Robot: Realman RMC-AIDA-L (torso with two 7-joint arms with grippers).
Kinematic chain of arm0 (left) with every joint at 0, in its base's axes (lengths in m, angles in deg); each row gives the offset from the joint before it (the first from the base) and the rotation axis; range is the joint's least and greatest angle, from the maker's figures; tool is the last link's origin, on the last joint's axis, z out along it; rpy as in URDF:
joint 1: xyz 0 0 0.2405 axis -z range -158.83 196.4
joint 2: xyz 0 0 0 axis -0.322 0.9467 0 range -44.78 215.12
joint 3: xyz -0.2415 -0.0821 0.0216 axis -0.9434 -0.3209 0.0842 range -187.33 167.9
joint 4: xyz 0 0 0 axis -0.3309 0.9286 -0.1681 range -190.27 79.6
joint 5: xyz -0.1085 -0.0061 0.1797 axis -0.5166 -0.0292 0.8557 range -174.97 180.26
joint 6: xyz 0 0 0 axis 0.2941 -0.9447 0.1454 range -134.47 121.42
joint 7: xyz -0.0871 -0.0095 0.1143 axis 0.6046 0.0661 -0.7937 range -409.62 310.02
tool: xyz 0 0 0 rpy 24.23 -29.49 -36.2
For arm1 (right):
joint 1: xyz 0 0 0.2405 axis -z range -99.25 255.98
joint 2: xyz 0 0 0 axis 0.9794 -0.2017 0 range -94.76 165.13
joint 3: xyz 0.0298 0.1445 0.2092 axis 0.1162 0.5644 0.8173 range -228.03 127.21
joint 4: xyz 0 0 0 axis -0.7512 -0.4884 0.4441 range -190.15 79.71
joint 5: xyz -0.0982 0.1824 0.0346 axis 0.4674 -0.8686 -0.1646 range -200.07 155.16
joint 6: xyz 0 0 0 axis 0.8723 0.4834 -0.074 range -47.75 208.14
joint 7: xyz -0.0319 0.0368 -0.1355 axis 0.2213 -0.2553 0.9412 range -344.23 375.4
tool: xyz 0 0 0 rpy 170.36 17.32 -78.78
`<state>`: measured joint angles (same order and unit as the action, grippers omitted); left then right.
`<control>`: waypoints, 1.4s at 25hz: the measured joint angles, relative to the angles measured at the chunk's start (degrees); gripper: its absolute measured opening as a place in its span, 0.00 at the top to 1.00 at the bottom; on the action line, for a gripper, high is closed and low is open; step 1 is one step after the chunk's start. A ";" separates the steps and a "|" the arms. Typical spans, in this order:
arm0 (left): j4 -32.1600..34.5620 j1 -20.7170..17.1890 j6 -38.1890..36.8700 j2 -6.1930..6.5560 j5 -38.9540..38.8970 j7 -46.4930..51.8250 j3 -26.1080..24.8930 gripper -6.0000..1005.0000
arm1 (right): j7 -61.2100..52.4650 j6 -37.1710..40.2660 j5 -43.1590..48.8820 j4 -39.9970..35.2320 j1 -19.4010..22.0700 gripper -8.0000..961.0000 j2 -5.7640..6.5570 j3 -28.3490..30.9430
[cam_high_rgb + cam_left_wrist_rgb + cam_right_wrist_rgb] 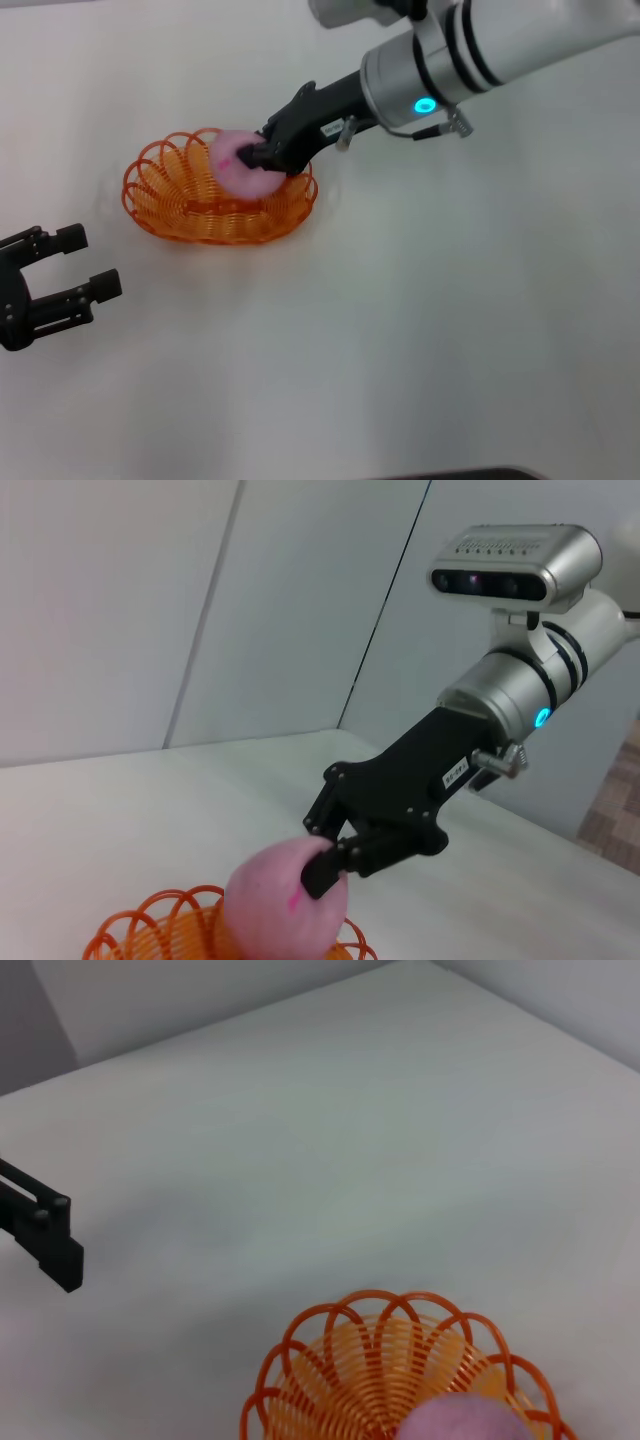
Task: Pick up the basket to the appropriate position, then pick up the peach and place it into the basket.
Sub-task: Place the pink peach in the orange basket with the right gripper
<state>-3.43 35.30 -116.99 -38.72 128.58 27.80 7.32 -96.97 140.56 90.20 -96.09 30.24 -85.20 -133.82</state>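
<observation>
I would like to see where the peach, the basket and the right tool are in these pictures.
peach [238, 166]: head view, on its pink left side.
basket [160, 195]: head view, on the orange looped left wall.
right tool [262, 156]: head view, at its black fingertips on the peach.

The basket [190, 200] is orange throughout, built of thin looped strands that form an openwork pattern with a scalloped rim. The peach [238, 165] is pale pink with a small darker pink-red mark on its surface. The right gripper [262, 157] is matte black; a small white label sits on its black body. Behind it the arm [500, 50] is silver-grey and white with black bands, and carries a round light glowing cyan-blue. The left gripper [75, 262] is black overall. The table [450, 330] is plain white, with no pattern.
</observation>
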 joint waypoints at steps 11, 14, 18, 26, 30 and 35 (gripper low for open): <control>-0.15 0.00 -0.01 -0.03 0.17 0.06 0.16 0.21 | 1.53 -1.94 -3.10 1.52 -0.13 0.87 -0.19 -3.00; -0.15 0.00 -0.01 -0.03 0.20 0.07 0.28 0.21 | 1.54 -1.96 -3.12 1.54 -0.21 0.87 -0.23 -3.27; -0.15 0.00 -0.01 -0.03 0.24 0.09 0.28 0.20 | 1.34 -1.95 -3.20 1.60 -0.56 0.85 -0.29 -3.35; -0.22 0.01 -0.01 -0.03 0.28 0.10 0.37 0.21 | 0.95 -2.12 -4.60 1.91 -0.86 0.68 -0.33 -3.43; -0.34 0.01 -0.01 -0.03 0.28 0.10 0.37 0.21 | 0.97 -2.69 -4.68 2.45 -0.99 0.59 -0.30 -3.43; -0.81 0.01 -0.01 -0.03 0.28 0.10 0.37 0.21 | 1.32 -3.02 -4.68 3.55 -1.64 0.40 -0.28 -3.43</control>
<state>-4.24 35.31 -117.00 -38.76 128.86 27.90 7.69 -95.65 137.54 85.52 -92.54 28.59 -85.48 -137.25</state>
